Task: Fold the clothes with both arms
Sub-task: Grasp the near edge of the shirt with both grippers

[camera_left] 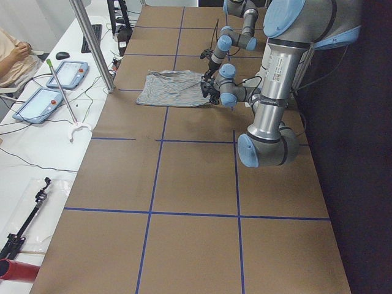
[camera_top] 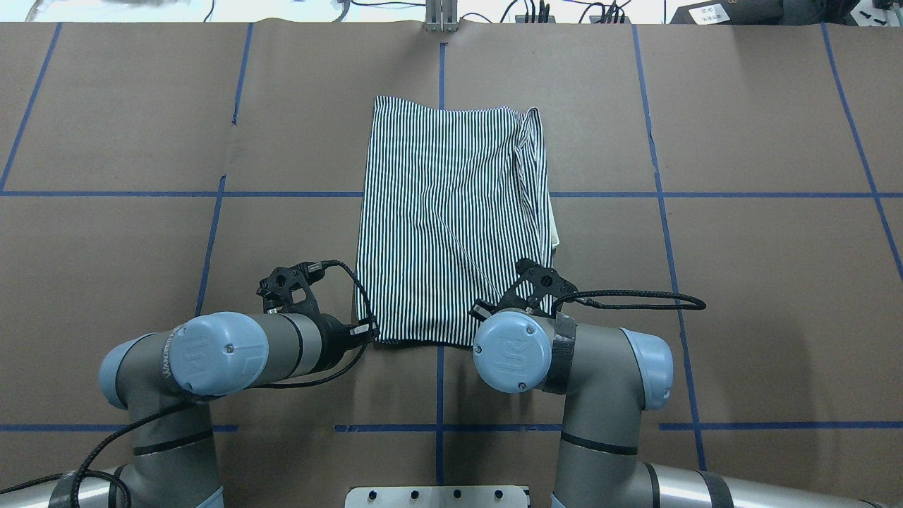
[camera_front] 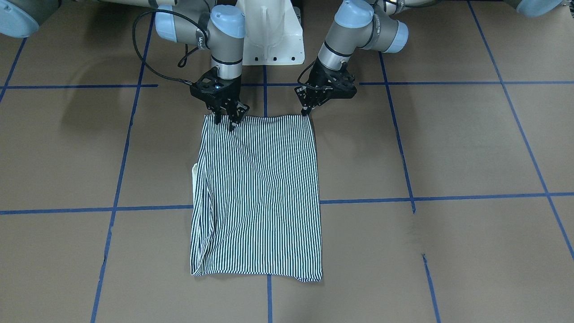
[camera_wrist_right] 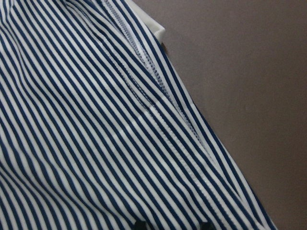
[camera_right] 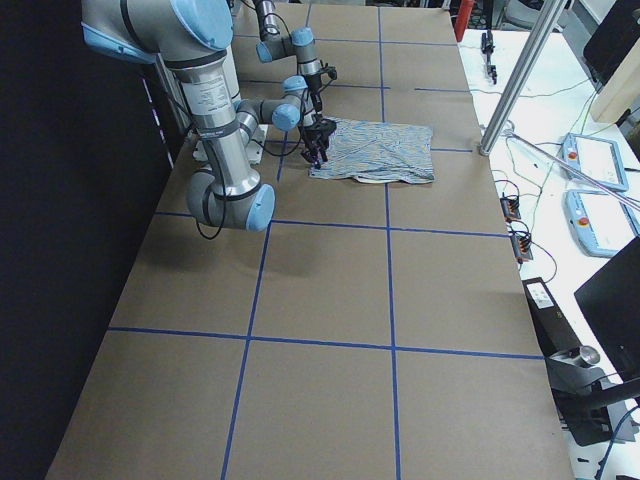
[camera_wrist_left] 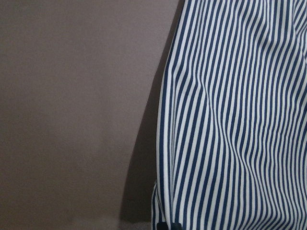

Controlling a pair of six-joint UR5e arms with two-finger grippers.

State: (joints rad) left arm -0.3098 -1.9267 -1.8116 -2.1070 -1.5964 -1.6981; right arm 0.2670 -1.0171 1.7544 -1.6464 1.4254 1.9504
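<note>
The striped polo shirt (camera_front: 260,193) lies flat on the brown table, folded into a tall rectangle (camera_top: 451,219). A sliver of white collar (camera_top: 556,236) pokes out along one long side. Both grippers sit at the corners of the edge nearest the robot. My left gripper (camera_front: 306,111) pinches its corner, and in the left wrist view the striped cloth (camera_wrist_left: 240,120) rises slightly off the table there. At the other corner my right gripper (camera_front: 226,122) is pressed into the cloth, with a crease running from it across the shirt. A seam and the collar tip (camera_wrist_right: 153,26) show in the right wrist view.
The white pedestal base (camera_front: 273,36) stands just behind the grippers. Blue tape lines (camera_front: 358,200) grid the table. Beyond the far edge is a side bench with tablets (camera_left: 61,73), a metal post (camera_left: 92,43) and cables.
</note>
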